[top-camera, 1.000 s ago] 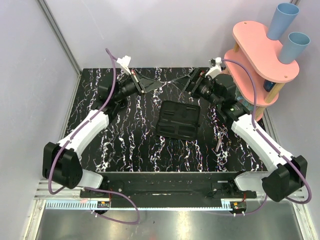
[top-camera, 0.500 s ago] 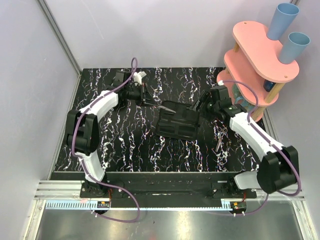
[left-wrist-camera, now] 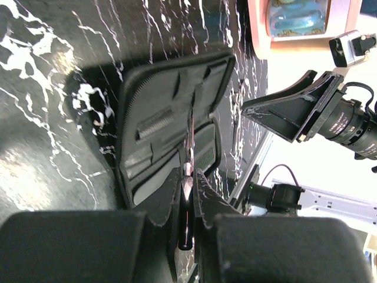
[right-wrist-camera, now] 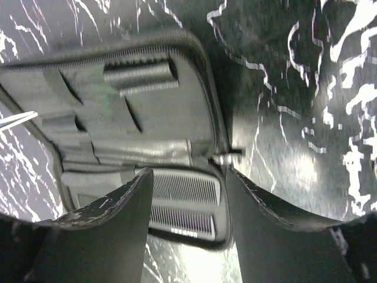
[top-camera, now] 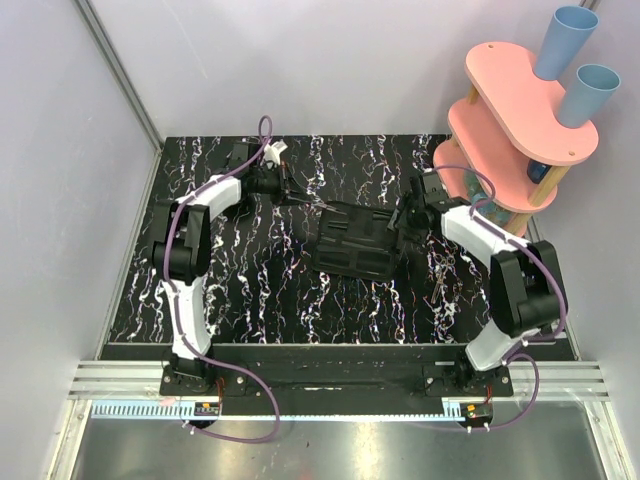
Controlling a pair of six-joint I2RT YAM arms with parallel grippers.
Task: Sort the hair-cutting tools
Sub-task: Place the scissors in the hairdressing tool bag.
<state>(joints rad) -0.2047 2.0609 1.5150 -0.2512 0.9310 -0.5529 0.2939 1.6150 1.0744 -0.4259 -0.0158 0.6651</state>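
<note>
The black folding case (top-camera: 355, 240) lies open in the middle of the table. My left gripper (top-camera: 292, 192) is shut on a slim pair of scissors (top-camera: 314, 201) whose tip points at the case's far left corner. In the left wrist view the gripper (left-wrist-camera: 188, 172) clamps the scissors (left-wrist-camera: 189, 138) above the case's inner pockets (left-wrist-camera: 159, 118). My right gripper (top-camera: 403, 228) stands open at the case's right edge. In the right wrist view the gripper (right-wrist-camera: 188, 174) straddles the zipped rim (right-wrist-camera: 222, 177), with a comb (right-wrist-camera: 182, 203) in a pocket between the fingers. Another pair of scissors (top-camera: 440, 268) lies right of the case.
A pink three-tier stand (top-camera: 515, 110) with two blue cups (top-camera: 575, 60) stands at the back right, close behind my right arm. Grey walls close in the table on the left and at the back. A black rail (top-camera: 330, 360) runs along the near edge.
Both arms swung inward from the back of the table to the case. The left brought its scissors to the case's far left corner; the right came down over the right edge and its jaws narrowed.
</note>
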